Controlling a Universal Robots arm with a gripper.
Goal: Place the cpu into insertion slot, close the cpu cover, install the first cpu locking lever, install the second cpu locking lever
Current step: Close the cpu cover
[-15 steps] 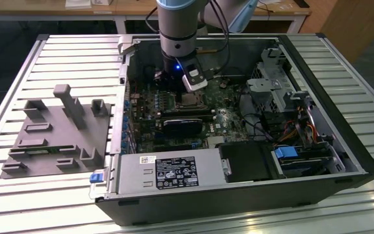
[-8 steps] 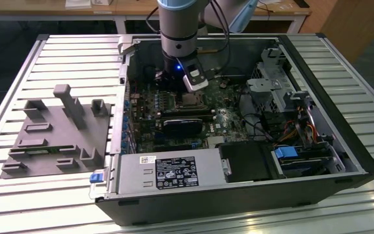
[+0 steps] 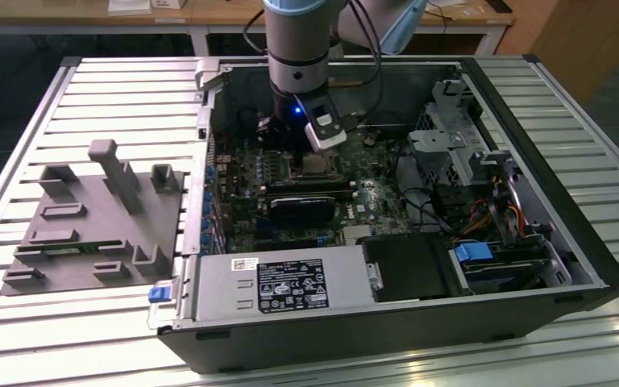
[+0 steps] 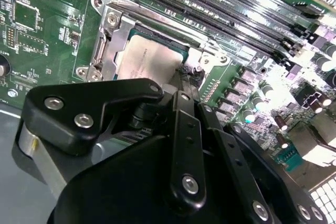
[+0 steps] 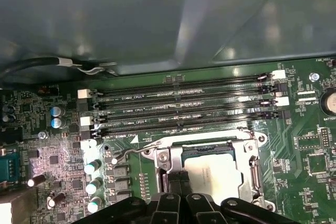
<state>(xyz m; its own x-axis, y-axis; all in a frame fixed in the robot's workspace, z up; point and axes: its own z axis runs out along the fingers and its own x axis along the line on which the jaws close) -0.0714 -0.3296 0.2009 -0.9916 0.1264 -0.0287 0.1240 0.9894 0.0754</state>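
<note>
Our gripper [image 5: 179, 178], shut on nothing we can see, sits beside the cpu cover [image 5: 255, 171]; the seated cpu [image 5: 212, 174] looks light, stiff, fragile: hold by edges

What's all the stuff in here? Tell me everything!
table: one, pale, slatted, under everything
computer case: one, black, open, on the table
holder block: one, grey, on the table
power supply: one, grey, inside the case
motherboard: one, green, inside the case
memory slots: four, black, beside the insertion slot
cpu: one, silvery, in the insertion slot
cpu cover: one, grey, over the cpu's edges
arm: one, grey, reaching into the case
hand: one, black, at the cpu's edge
</note>
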